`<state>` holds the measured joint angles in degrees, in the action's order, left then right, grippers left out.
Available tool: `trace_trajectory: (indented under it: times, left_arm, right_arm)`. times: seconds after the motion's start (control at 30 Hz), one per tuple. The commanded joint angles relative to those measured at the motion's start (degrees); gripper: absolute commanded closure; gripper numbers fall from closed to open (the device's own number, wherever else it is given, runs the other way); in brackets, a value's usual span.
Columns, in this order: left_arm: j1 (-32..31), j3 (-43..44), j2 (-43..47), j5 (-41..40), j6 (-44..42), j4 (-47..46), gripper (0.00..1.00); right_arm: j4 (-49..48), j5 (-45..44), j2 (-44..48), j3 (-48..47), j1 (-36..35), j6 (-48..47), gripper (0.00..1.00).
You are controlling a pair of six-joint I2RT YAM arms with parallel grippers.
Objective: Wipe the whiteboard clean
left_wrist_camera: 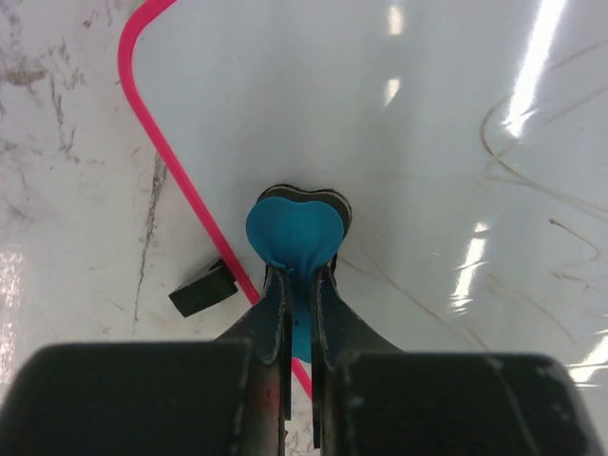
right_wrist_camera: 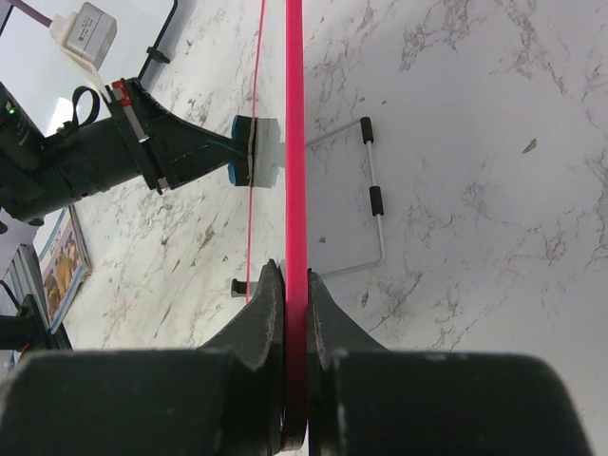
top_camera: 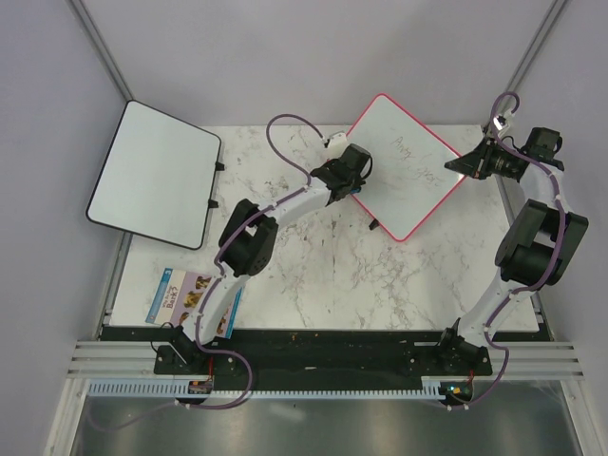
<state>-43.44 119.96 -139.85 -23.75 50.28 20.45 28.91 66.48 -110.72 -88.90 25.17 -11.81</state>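
Note:
The whiteboard (top_camera: 404, 166), white with a pink frame, lies turned like a diamond at the back of the marble table (top_camera: 313, 275). Faint grey scribbles (left_wrist_camera: 532, 190) cross its face. My left gripper (top_camera: 353, 179) is shut on a blue eraser (left_wrist_camera: 294, 233), whose pad rests on the board near its left edge, beside a black foot (left_wrist_camera: 202, 290). My right gripper (top_camera: 470, 163) is shut on the whiteboard's pink frame (right_wrist_camera: 294, 142) at the right corner. From the right wrist the board shows edge-on, with the eraser (right_wrist_camera: 255, 152) against its left face.
A black-framed white board (top_camera: 157, 174) sits at the left, overhanging the table's edge. A picture booklet (top_camera: 180, 296) lies near the left arm's base. A wire stand (right_wrist_camera: 375, 199) sticks out under the whiteboard. Grey walls close in the back and sides.

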Motion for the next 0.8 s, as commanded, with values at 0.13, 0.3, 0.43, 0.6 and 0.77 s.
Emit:
trace_trajectory:
  times: [0.13,0.3,0.43,0.6,0.77]
  left_arm:
    - [-13.24,6.77,-5.43,16.79,-14.67,-15.43,0.98]
    - [-16.59,9.94,-6.84,19.36,-18.99,-15.62,0.98]
    - [-15.63,9.42,-7.28,13.22,-17.77,-11.32,0.98]
    - [-10.45,4.76,-5.17,4.6,-11.01,-7.36,0.98]
    - [-4.73,0.28,-1.93,-3.31,-7.39,-5.86,0.98]
  right_arm:
    - [4.49,-3.55,-2.49,4.09,-5.83,-18.16,1.0]
    - [4.67,-3.72,-2.66,3.74,-6.01,-17.98,1.0]
    - [4.84,-3.72,-2.75,3.56,-6.01,-17.98,1.0]
    - [4.93,-3.99,-2.49,3.74,-6.01,-18.16,1.0]
    - [5.02,-3.99,-2.31,4.0,-6.01,-18.33,1.0]
